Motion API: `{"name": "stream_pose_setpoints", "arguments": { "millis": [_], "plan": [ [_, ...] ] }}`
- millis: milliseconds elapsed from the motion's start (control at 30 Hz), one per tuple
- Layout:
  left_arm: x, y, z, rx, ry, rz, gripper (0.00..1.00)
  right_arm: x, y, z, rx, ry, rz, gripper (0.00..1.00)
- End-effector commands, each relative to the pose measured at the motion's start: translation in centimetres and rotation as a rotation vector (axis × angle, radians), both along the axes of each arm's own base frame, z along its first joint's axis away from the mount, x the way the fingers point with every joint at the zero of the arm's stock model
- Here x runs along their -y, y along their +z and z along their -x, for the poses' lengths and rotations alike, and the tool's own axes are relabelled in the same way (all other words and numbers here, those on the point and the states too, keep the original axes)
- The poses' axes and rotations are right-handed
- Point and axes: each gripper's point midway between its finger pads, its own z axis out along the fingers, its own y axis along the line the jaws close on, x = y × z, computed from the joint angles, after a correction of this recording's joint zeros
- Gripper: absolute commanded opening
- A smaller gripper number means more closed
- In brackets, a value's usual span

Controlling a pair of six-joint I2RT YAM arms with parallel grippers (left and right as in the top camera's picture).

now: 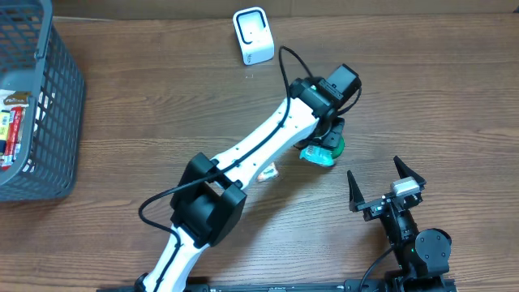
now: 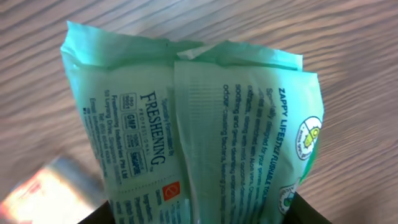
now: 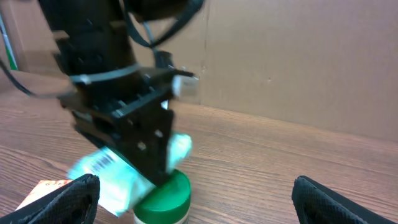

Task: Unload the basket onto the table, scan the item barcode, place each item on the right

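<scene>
On the table (image 1: 146, 122): basket (image 1: 57, 105) far left, scanner (image 1: 253, 36) at the back, wipes pack (image 1: 318, 155) right of centre.

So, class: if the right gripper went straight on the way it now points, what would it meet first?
Probably the left gripper, slightly left of centre, holding the green packet; depth is unclear.

Grey mesh basket (image 1: 69, 105) sat at the left edge of the wooden table (image 1: 146, 89), with packets (image 1: 10, 130) inside it. A small sachet (image 1: 268, 171) lay near the table's middle. A green round tub (image 3: 163, 198) stood upright further right.
</scene>
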Motion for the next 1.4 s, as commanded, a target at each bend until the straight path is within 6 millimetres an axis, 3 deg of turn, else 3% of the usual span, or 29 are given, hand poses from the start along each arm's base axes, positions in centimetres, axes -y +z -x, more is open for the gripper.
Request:
{"name": "stream_pose_setpoints", "arguments": {
  "millis": [0, 167, 400, 467, 600, 700, 900, 1033, 1100, 1133, 1233, 1367],
  "plan": [
    [-3.3, 4.1, -1.7, 0.074, 0.164, -0.030, 0.42, -0.2, -0.3, 0.0, 0.000, 0.010, 0.001, 1.00],
    [-5.9, 3.3, -1.3, 0.055, 0.263, -0.133, 0.46, -0.2, -0.3, 0.0, 0.000, 0.010, 0.000, 1.00],
    [-6.6, 0.9, 0.2, -0.002, 0.333, -0.175, 0.46, -0.2, -0.3, 0.0, 0.001, 0.010, 0.001, 1.00],
    [-6.3, -0.3, 0.8, -0.021, 0.349, -0.177, 0.42, -0.2, -0.3, 0.0, 0.001, 0.010, 0.001, 1.00],
    [-5.6, -2.2, 1.4, -0.029, 0.328, -0.170, 0.44, -0.2, -0.3, 0.0, 0.001, 0.010, 0.001, 1.00],
    [-5.7, -2.2, 1.5, -0.029, 0.318, -0.174, 0.46, -0.2, -0.3, 0.0, 0.001, 0.010, 0.001, 1.00],
    [-7.4, 0.1, -0.2, -0.017, 0.354, -0.156, 0.47, -0.2, -0.3, 0.0, 0.000, 0.010, 0.001, 1.00],
    [-10.5, 1.8, -1.3, -0.023, 0.399, -0.167, 0.44, -0.2, -0.3, 0.0, 0.001, 0.010, 0.001, 1.00],
    [-12.2, 2.9, -1.7, -0.019, 0.389, -0.176, 0.34, -0.2, -0.3, 0.0, 0.001, 0.010, 0.001, 1.00],
    [-13.1, 3.6, -2.1, 0.000, 0.370, -0.180, 0.17, -0.2, -0.3, 0.0, 0.000, 0.010, 0.001, 1.00],
    [-16.9, 7.3, -3.7, 0.127, 0.381, -0.216, 0.15, -0.2, -0.3, 0.0, 0.000, 0.010, 0.000, 1.00],
    [-23.8, 14.3, -5.0, 0.339, 0.525, -0.254, 0.26, -0.2, -0.3, 0.0, 0.001, 0.010, 0.001, 1.00]
  ]
}}
